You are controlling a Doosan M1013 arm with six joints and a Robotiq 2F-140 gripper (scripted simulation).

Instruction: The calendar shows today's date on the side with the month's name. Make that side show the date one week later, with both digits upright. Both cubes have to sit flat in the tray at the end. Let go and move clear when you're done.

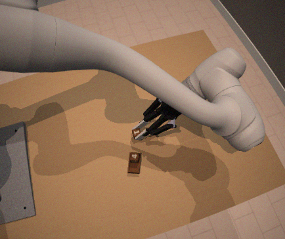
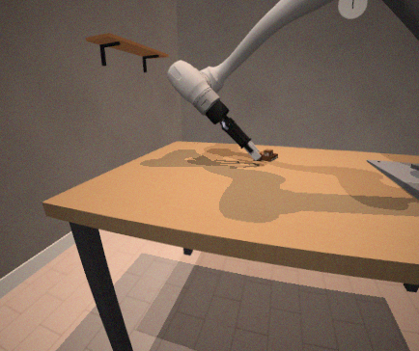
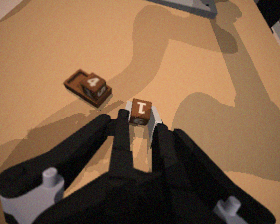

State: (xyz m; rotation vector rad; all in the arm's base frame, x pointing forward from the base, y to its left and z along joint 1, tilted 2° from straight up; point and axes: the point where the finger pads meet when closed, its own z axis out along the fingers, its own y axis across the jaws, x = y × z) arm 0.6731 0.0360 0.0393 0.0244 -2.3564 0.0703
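My gripper [image 1: 138,133] [image 2: 256,156] [image 3: 139,111] slants down, its fingertips low over the table, shut on a brown cube [image 1: 136,132] [image 3: 141,107]. The cube's face with a white 1 points up and looks tilted; a second face below it in the wrist view carries a mark too dark to read. The brown tray [image 1: 134,167] [image 3: 77,92] lies beside the gripper. The other cube [image 1: 134,156] [image 3: 94,86] sits in one end of it, a 4 on top and what looks like a 5 on one side. The tray's other half is empty. The month's name is not readable.
The tray and cubes are on a wooden table [image 1: 82,197] [image 2: 338,231]. The grey base plate [image 1: 13,164] [image 2: 405,178] of the arm stands at one side. A wall shelf [image 2: 130,45] hangs behind, high above the table.
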